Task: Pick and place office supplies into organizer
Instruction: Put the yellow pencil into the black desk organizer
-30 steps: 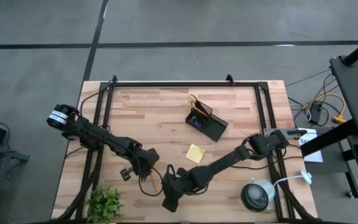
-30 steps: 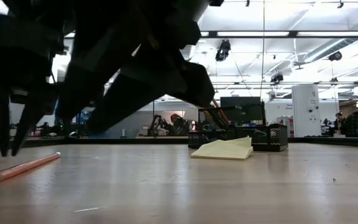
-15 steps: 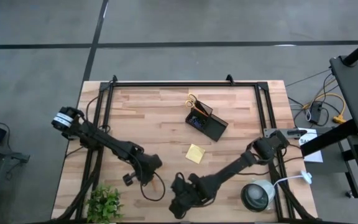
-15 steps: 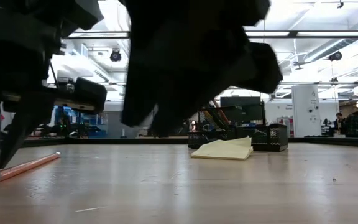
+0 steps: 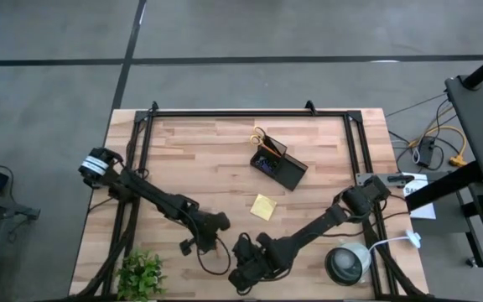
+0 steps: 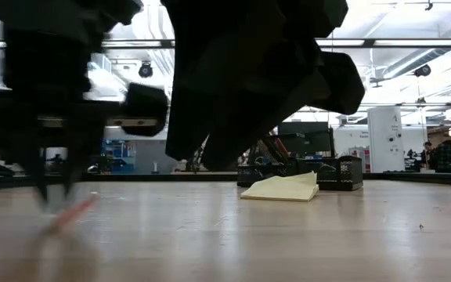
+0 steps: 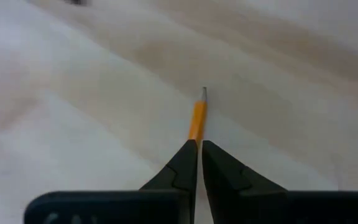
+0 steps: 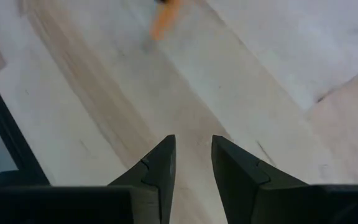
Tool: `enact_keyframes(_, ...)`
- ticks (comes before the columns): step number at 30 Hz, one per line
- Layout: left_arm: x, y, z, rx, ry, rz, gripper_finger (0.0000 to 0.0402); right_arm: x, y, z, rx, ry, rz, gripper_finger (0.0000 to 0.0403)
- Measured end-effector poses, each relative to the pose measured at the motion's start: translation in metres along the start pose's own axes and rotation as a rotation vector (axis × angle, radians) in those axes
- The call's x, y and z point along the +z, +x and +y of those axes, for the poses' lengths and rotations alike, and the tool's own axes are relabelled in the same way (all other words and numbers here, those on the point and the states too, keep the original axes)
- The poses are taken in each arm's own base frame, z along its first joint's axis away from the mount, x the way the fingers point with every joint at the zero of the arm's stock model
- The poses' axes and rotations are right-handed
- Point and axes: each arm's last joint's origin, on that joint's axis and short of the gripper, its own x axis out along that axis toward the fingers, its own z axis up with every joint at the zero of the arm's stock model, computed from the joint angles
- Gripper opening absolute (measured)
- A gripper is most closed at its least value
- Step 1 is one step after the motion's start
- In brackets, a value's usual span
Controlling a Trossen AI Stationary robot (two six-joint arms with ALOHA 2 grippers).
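An orange pencil (image 7: 196, 119) lies on the wooden table near its front edge, and shows smeared in the low view (image 6: 73, 215). My left gripper (image 7: 199, 144) (image 5: 213, 243) is shut, with its tips right at the pencil's near end. My right gripper (image 8: 193, 142) (image 5: 241, 277) hangs open just to the right of it, with nothing between its fingers. The pencil (image 8: 165, 18) shows ahead of the right gripper too. The black organizer (image 5: 280, 166) stands at the far middle with yellow-handled scissors (image 5: 260, 135) sticking out of its cup. A yellow sticky-note pad (image 5: 264, 206) lies flat between organizer and grippers. My left gripper has its shut fingertips (image 7: 188, 155) on the end of the pencil away from its point (image 7: 196, 135); the tips themselves hide the exact place of contact. The fingers slant down from above and lie in line with the pencil. The pencil rests on the table, its sharpened point (image 7: 204, 93) turned away from the fingers.
A round grey-white lamp (image 5: 348, 262) sits at the near right corner and a green plant (image 5: 141, 273) at the near left corner. A black frame rail (image 5: 250, 111) runs round the table. The two arms stand close together near the front edge.
My left gripper, shut throughout, has gone toward the table's right and near edges, has come down and has tipped further downward onto the pencil. The pencil, which lay still before, has shifted toward the right gripper. My right gripper has rolled and gone a little toward the table's right edge.
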Motion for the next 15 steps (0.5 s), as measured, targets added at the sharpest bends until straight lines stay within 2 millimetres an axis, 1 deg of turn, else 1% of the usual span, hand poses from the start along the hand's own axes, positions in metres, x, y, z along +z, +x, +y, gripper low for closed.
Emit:
enact_keyframes(2,0.001,0.001,0.009,0.117,0.001,0.011,0.0011,0.000,0.000,-0.001,-0.009,0.002,-0.014,0.0093)
enact_keyframes(6,-0.001,-0.007,0.031,0.363,-0.030,0.041,0.0011,0.001,0.000,-0.003,-0.038,0.003,-0.045,0.0093)
enact_keyframes(9,-0.006,-0.022,0.045,0.438,-0.070,0.050,0.0011,0.000,-0.005,-0.005,-0.079,0.002,-0.064,0.0093)
enact_keyframes(11,-0.012,-0.032,0.049,0.444,-0.098,0.086,0.0011,-0.005,-0.011,-0.011,-0.148,0.017,-0.084,0.0093)
enact_keyframes(13,-0.015,-0.044,0.053,0.474,-0.118,0.102,0.0011,-0.012,-0.018,-0.019,-0.249,0.071,-0.118,0.0093)
enact_keyframes(15,-0.011,-0.059,0.058,0.541,-0.129,0.076,0.0011,-0.019,-0.026,-0.028,-0.355,0.173,-0.150,0.0093)
